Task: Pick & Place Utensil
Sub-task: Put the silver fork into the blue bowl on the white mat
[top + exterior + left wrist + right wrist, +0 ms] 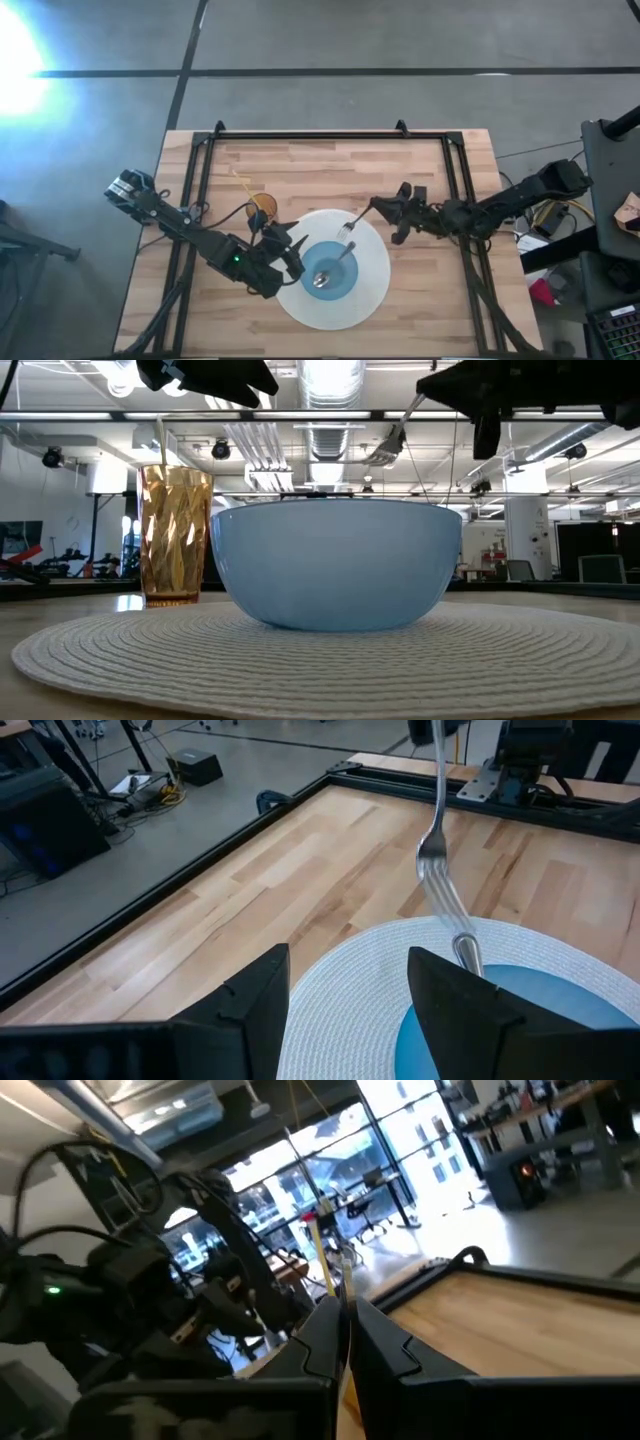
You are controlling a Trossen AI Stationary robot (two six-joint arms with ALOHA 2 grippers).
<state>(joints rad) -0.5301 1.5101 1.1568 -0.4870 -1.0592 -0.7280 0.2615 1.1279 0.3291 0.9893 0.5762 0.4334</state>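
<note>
The right gripper (385, 207) hangs above the table, just past the right rim of the round woven placemat (372, 290), with its fingers (322, 1342) pressed narrowly together on the handle end of a metal fork (352, 227). The fork runs out from the fingertips on a slant, its long axis leading down and toward the left arm, tines lowest. In the high view the tines sit over the placemat just beside the far right rim of the light blue bowl (330, 270). In the low view the fork (392, 442) is held clear in the air above the bowl's rim (335, 510), touching nothing else. The left wrist view shows the fork (437, 830) hanging nearly upright, tines down.

A second utensil, with a shiny rounded end, lies inside the bowl (322, 279); whether it is a spoon cannot be told for sure. Its handle leans up against the bowl's rim toward the fork.

The left gripper (285, 258) hovers over the left edge of the placemat, just beside the bowl, its two dark fingers (262, 1000) partly open and holding nothing.

An amber ribbed tumbler (262, 208) with a pale straw (243, 183) stands on the bare wood near the placemat's far left edge, just beyond the left gripper.
</note>
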